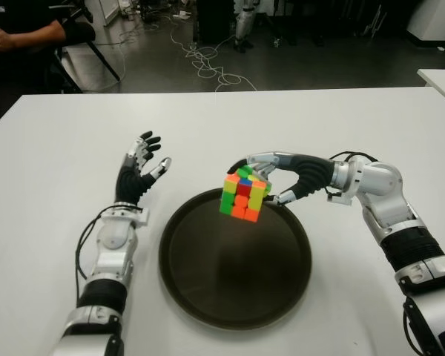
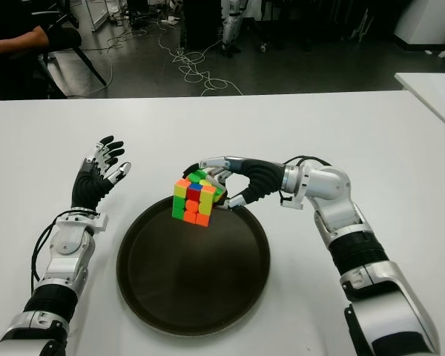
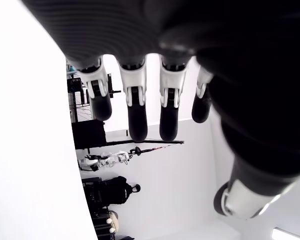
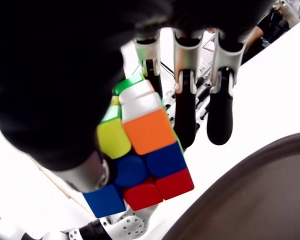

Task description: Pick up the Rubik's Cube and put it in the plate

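Observation:
The Rubik's Cube (image 1: 243,195) hangs tilted in the air over the far rim of the dark round plate (image 1: 179,285). My right hand (image 1: 261,181) reaches in from the right and is shut on the cube, fingers over its top and thumb against its right side. The right wrist view shows the cube (image 4: 140,150) pinched between thumb and fingers, with the plate (image 4: 260,200) below it. The plate itself holds nothing. My left hand (image 1: 142,169) shows to the left of the plate, raised with its fingers spread and holding nothing.
The white table (image 1: 52,185) stretches wide on both sides of the plate. Beyond its far edge are a seated person (image 1: 22,33), loose cables on the floor (image 1: 208,63) and a corner of another white table (image 1: 441,80).

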{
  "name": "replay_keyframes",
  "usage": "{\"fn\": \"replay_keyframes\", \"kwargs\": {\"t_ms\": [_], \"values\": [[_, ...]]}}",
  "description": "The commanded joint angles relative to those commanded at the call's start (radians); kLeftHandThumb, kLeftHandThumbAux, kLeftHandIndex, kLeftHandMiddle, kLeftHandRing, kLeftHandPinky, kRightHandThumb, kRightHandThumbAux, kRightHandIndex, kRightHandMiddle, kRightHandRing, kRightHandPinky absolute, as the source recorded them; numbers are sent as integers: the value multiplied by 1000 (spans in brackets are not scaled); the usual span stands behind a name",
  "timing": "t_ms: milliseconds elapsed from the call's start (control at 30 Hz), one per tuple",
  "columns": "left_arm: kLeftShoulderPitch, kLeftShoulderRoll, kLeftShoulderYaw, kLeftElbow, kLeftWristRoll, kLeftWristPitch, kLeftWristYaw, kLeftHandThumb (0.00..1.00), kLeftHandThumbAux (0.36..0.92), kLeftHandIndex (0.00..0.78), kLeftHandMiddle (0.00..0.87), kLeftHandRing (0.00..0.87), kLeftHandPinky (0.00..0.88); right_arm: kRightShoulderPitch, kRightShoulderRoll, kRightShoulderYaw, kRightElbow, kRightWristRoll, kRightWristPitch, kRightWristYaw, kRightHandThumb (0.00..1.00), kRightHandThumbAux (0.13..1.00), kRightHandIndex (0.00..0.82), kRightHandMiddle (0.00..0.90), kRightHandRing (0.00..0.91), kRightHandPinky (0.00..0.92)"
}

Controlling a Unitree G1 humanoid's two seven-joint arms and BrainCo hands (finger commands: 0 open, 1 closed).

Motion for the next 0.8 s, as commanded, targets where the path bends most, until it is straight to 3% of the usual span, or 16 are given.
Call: {"fn": "replay_keyframes", "kwargs": {"t_ms": [300, 333, 367, 467, 533, 667, 800], "values": [[2, -2, 2, -1, -2, 1, -1, 26, 725, 128, 190, 148, 90, -7, 10, -8, 9, 32, 31, 68, 663, 742, 401, 408, 407, 393], [2, -2, 2, 0, -2, -1, 0, 27, 725, 128, 191, 149, 89, -9, 12, -10, 12, 37, 30, 78, 438, 750, 315, 349, 365, 376], [1, -3, 3, 1, -2, -2, 2, 29, 725, 128, 192, 149, 89, -10, 16, -13, 17, 45, 30, 92, 282, 758, 259, 311, 338, 365], [1, -3, 3, 3, -1, -5, 5, 30, 720, 129, 193, 149, 82, -14, 25, -23, 28, 57, 31, 120, 96, 773, 181, 235, 291, 359], [1, -4, 3, 2, 1, -7, 8, 30, 719, 130, 193, 147, 79, -18, 30, -28, 37, 69, 37, 142, 51, 773, 149, 195, 282, 366], [2, -6, 3, -1, 4, -9, 15, 35, 724, 137, 202, 152, 84, -28, 35, -35, 56, 87, 55, 187, 38, 784, 93, 99, 410, 484], [2, -7, 2, -3, 6, -7, 17, 36, 722, 140, 207, 157, 89, -33, 38, -42, 63, 90, 71, 209, 43, 797, 69, 69, 509, 538]]}}
